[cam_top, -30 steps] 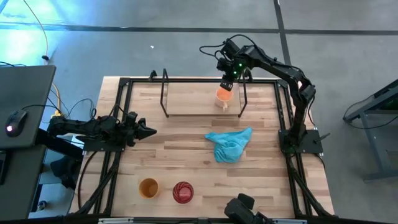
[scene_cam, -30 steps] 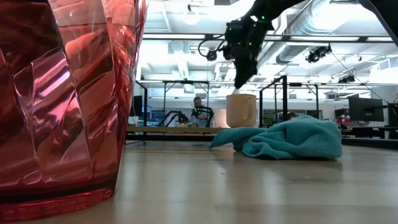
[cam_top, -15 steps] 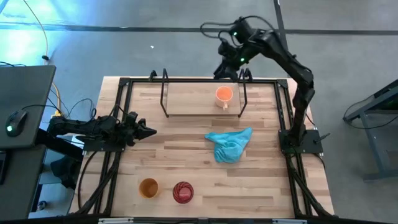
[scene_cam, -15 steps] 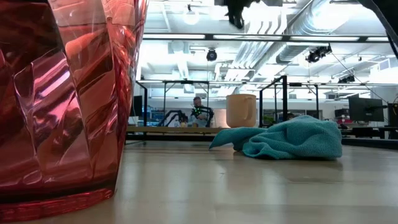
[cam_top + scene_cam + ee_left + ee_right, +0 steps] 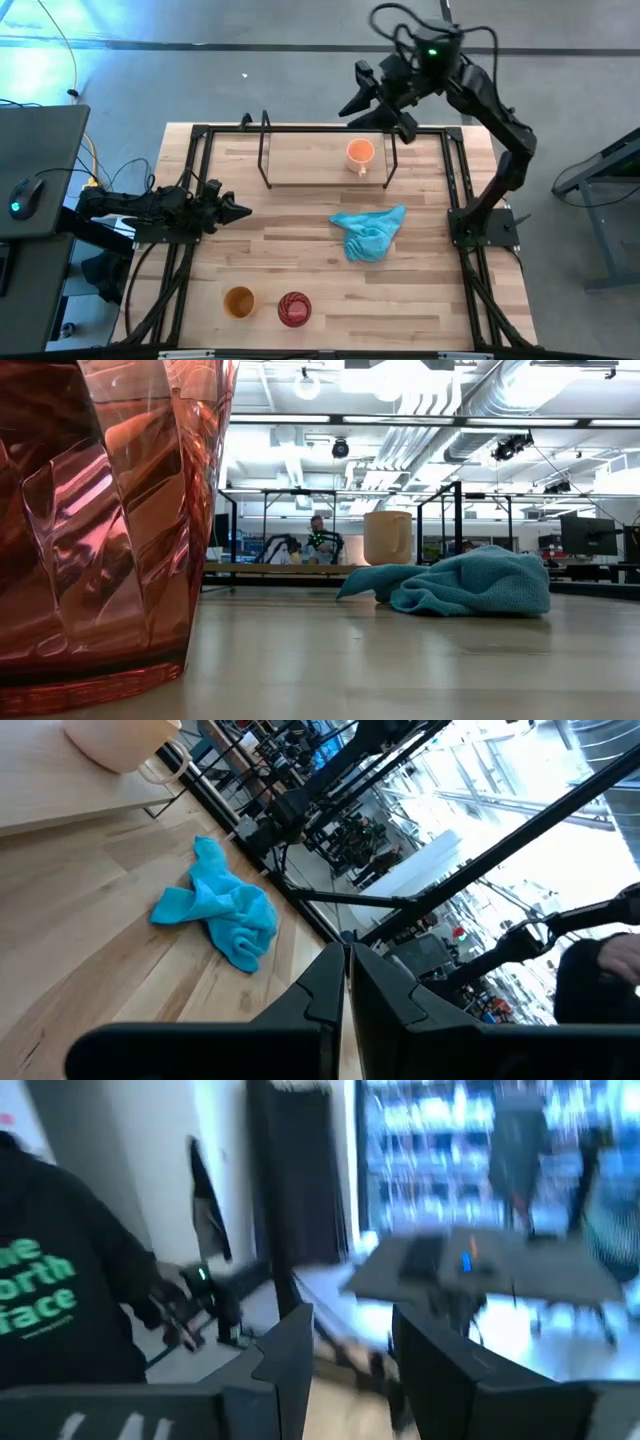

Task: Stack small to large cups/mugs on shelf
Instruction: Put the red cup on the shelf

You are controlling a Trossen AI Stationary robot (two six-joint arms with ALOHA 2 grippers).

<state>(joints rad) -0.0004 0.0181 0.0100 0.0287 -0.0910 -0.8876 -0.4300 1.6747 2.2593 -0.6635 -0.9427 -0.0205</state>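
The light orange mug (image 5: pixel 360 153) stands upright on its base on the shelf (image 5: pixel 310 160), handle toward the near edge; it also shows in the low view (image 5: pixel 388 537) and in the left wrist view (image 5: pixel 120 740). The red ribbed cup (image 5: pixel 293 308) (image 5: pixel 100 510) and the yellow-orange cup (image 5: pixel 239 301) stand side by side near the table's near edge. My right gripper (image 5: pixel 365 108) (image 5: pixel 350 1345) is open, high above the far edge, well clear of the mug. My left gripper (image 5: pixel 240 210) (image 5: pixel 347 960) is shut and waits low at the table's left.
A crumpled turquoise cloth (image 5: pixel 370 232) (image 5: pixel 450 582) (image 5: pixel 220 915) lies on the table just near of the shelf's right end. The shelf's black rod frame (image 5: pixel 265 150) stands up around the board. A person in a dark shirt (image 5: pixel 50 1280) is beyond the table.
My right gripper, which was right over the mug on the shelf, has risen high and drawn back toward the far edge, tipping up from pointing down; it has left the low view. The mug has stayed upright in its place on the shelf.
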